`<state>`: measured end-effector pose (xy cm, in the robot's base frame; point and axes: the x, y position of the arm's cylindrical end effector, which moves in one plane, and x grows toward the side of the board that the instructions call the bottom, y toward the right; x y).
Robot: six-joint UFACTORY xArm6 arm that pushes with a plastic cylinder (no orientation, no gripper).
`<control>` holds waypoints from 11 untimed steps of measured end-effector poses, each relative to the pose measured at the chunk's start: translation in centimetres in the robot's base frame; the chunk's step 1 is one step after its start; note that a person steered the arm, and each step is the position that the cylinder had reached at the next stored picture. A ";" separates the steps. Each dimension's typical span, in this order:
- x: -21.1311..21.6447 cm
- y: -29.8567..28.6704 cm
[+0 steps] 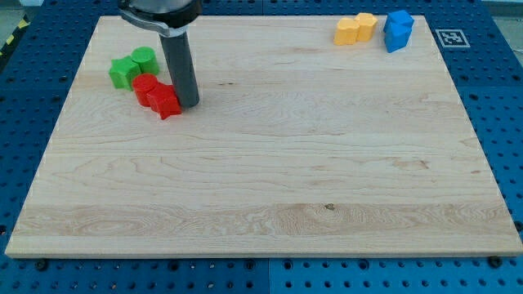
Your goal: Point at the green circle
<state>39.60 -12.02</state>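
Note:
The green circle [145,59] sits near the board's upper left, touching a green star-shaped block [123,73] to its lower left. A red circle [146,87] and a red star-shaped block [166,101] lie just below the greens. My tip [189,104] rests on the board right beside the red star's right side, about 55 px to the right of and below the green circle. The rod rises from there to the view's top.
Two yellow blocks [355,29] and two blue blocks [398,30] sit at the board's upper right. The wooden board [270,180] lies on a blue perforated table, with a marker tag [449,37] at the upper right.

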 end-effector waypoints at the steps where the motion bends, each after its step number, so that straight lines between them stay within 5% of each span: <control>1: -0.4 -2.0; 3: -1.2 -0.7; 5: -8.0 -0.3; 7: -13.8 -9.7; 11: -10.3 -7.6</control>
